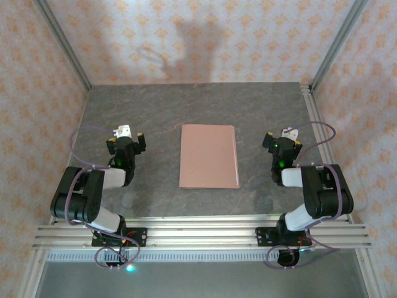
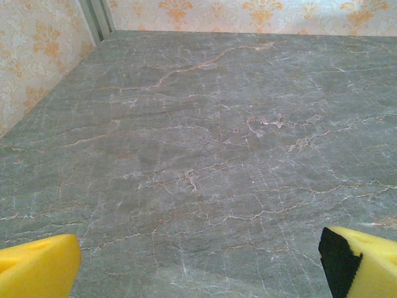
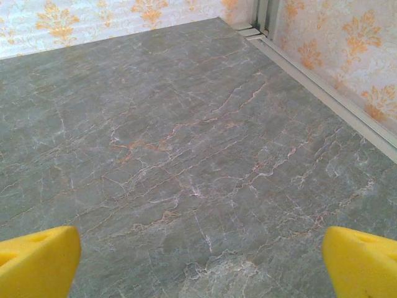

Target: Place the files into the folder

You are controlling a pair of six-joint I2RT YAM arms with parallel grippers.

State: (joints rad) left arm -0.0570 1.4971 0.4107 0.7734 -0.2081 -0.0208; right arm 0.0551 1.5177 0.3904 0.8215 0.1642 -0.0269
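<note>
My left gripper (image 1: 126,140) and right gripper (image 1: 282,141) sit wide open, holding nothing, at the near sides of the marbled tabletop (image 1: 155,105). The salmon folder (image 1: 209,156) lies shut between them, well apart from both. I judge the files are inside it, hence arms standing clear. Its cover carries no writing.

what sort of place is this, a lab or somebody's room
Most likely a robot test booth, not a home. A left arm and a right arm are bolted to a metal rail at the edge of a stone-look table, wallpapered panels box it in, and a closed folder lies between them.
</note>
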